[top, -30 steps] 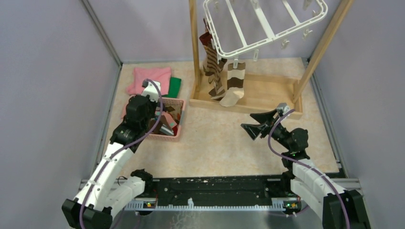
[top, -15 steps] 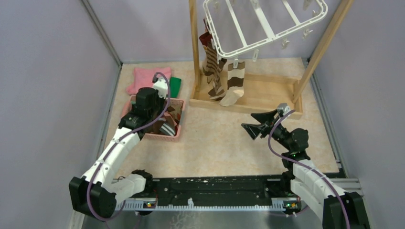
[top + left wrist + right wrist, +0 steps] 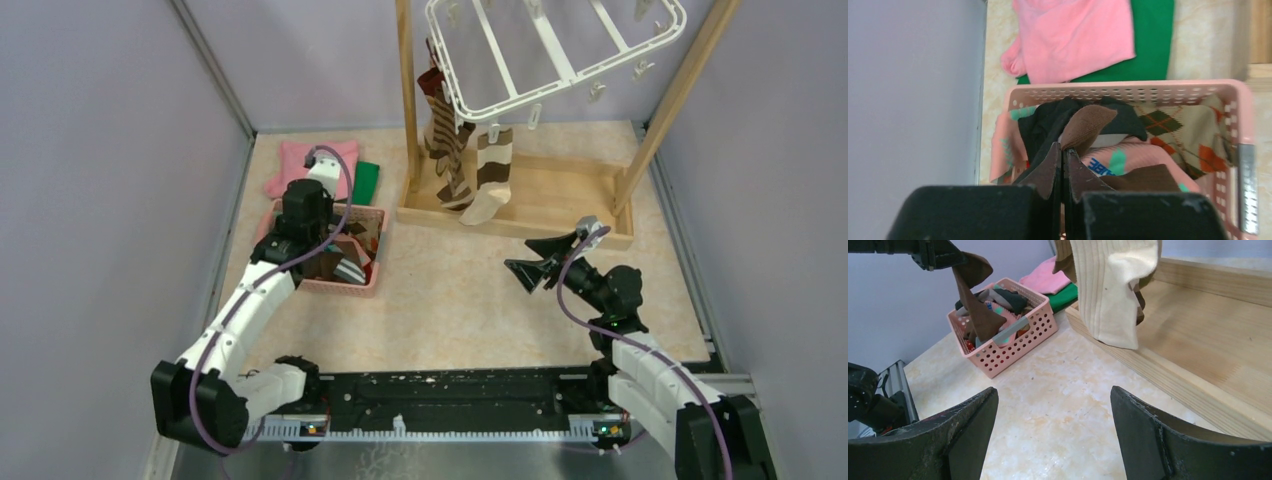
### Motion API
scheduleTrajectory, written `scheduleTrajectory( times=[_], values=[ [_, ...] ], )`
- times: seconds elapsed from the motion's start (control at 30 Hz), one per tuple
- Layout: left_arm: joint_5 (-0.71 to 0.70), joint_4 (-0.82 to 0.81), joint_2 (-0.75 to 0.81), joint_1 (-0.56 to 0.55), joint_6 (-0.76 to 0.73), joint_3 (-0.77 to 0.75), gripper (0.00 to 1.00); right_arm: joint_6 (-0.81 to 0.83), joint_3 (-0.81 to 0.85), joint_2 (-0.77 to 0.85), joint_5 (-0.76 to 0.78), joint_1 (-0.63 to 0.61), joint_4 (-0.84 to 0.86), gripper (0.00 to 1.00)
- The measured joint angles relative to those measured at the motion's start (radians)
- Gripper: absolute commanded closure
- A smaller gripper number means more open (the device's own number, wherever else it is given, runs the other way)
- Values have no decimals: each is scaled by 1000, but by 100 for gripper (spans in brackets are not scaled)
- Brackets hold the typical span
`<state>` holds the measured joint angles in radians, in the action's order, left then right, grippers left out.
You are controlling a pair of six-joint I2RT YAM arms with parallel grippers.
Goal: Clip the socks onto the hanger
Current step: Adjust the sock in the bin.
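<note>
Lilac walls (image 3: 120, 150) close in a beige marbled tabletop (image 3: 450, 310). The left gripper (image 3: 1064, 150) has its jaws pressed together on a brown sock (image 3: 975, 305). In the right wrist view the sock hangs from the fingers, its lower end reaching down into the pink basket (image 3: 1013, 347) directly beneath that gripper. In the left wrist view the sock's folded tip shows just ahead of the fingertips, over a sock heap (image 3: 1168, 130) of argyle, black and pink pieces inside the basket. Beyond the basket's far rim, ahead of the left gripper, a pink cloth (image 3: 1073, 35) lies on a green cloth (image 3: 1150, 45).

The right gripper (image 3: 1053, 392) holds nothing; its jaws stand wide apart above bare tabletop, and it is well apart from the basket, which lies ahead of it and to its left. Ahead and to its right is the base of a wooden frame (image 3: 560, 195), from which posts rise. The white hanger (image 3: 555, 48) sits high among those posts, above and beyond the right gripper. Two socks hang from clips on the hanger's near-left edge: a brown-and-cream striped sock (image 3: 492, 165), its cream toe dangling just over the base, and just beside it a darker striped sock (image 3: 445, 150).
</note>
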<state>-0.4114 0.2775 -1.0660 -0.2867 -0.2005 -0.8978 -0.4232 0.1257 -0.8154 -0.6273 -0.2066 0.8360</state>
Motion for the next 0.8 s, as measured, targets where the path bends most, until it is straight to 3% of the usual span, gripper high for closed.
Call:
scheduleTrajectory(
  times=[0.17, 0.47, 0.63, 0.8],
  values=[
    [-84, -47, -82, 91, 22, 9, 100, 15, 0, -7, 9, 0, -17, 18],
    [-170, -129, -57, 261, 150, 21, 100, 48, 5, -34, 27, -8, -39, 18],
    [14, -127, -34, 262, 152, 19, 100, 58, 8, -48, 32, -8, -39, 18],
    [295, -91, -7, 262, 112, 11, 100, 64, 8, -69, 32, -8, -40, 18]
  ],
)
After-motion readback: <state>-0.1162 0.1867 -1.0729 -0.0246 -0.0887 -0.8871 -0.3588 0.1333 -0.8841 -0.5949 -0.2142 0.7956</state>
